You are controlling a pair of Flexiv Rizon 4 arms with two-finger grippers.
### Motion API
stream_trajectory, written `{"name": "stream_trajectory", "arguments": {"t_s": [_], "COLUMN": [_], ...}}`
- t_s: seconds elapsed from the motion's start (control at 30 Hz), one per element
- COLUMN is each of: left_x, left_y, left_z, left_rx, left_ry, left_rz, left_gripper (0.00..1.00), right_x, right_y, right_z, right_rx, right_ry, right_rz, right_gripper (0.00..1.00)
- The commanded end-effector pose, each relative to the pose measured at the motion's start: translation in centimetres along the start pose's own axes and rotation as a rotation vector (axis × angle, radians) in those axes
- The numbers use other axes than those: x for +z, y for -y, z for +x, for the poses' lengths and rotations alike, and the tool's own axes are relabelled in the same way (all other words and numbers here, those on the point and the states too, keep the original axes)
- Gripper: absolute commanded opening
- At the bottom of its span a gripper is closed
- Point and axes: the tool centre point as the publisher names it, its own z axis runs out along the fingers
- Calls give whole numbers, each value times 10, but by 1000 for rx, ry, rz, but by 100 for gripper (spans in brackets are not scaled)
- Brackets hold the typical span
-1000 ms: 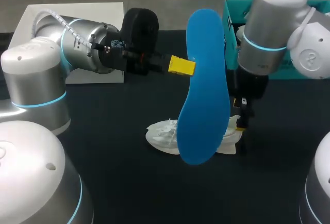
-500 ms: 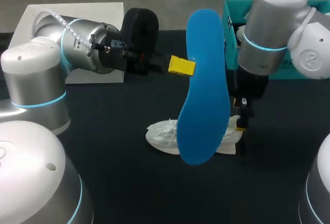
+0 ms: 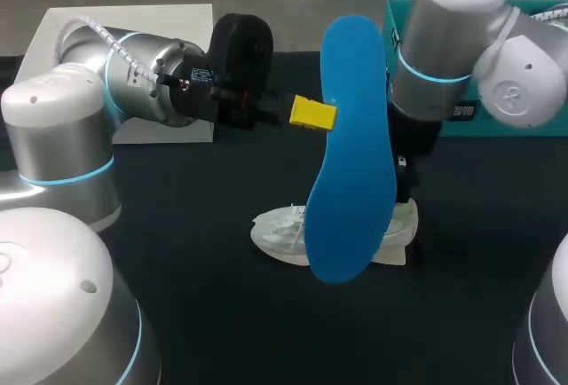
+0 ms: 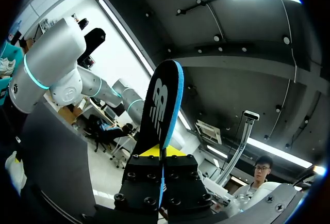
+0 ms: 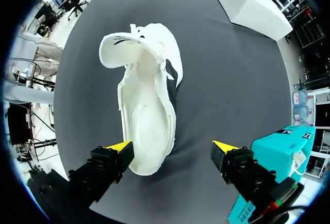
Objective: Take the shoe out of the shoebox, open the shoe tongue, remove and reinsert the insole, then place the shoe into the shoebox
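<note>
Presently, the left claw [image 3: 312, 113] was found clamped on the edge of the blue insole [image 3: 351, 145], which was held upright above the dark surface [image 3: 177, 225] and clear of the shoe. In the left wrist view the insole [image 4: 164, 105] was seen gripped edge-on between the yellow tips, rising ahead of them. The white shoe [image 3: 280, 230] was noted lying on the surface, outside the teal shoebox [image 3: 397, 43], which stood at the far right. The right claw [image 5: 172, 149] was recorded spread wide above the shoe, holding nothing, with the heel end lying under the gap, nearer one finger. The tongue [image 5: 121, 48] was observed folded forward, and the inside of the shoe was exposed. A white box [image 3: 133, 21] was noted at the far left of the surface, well apart from the shoe.
</note>
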Motion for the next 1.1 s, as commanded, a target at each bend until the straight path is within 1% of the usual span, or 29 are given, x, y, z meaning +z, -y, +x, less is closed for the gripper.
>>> {"name": "stream_trajectory", "arguments": {"t_s": [0.03,0.23,0.37,0.63,0.9,0.93,0.97,1.0,1.03,1.07,1.1], "left_x": [1,1,1,1,1,1,1,1,1,1,1], "left_y": [0,0,0,0,0,0,0,0,0,0,0], "left_z": [0,0,0,0,0,0,0,0,0,0,0], "left_rx": [0,0,0,0,0,0,0,0,0,0,0], "left_ry": [1,1,1,1,1,1,1,1,1,1,1], "left_rz": [0,0,0,0,0,0,0,0,0,0,0], "left_gripper": [0,0,0,0,0,0,0,0,0,0,0], "right_x": [22,42,49,57,66,66,67,68,69,70,72], "right_y": [-22,-39,-47,-55,-63,-64,-65,-66,-66,-66,-67], "right_z": [-16,-23,-24,-14,-8,-7,-5,-3,-1,0,2], "right_rx": [-23,-58,-68,-54,-38,-35,-30,-25,-20,-17,-10], "right_ry": [-18,-35,-42,-65,-95,-95,-98,-99,-100,-102,-105], "right_rz": [3,-24,-32,-42,-46,-49,-52,-52,-56,-57,-58], "right_gripper": [100,100,100,100,100,97,77,49,44,43,35]}}
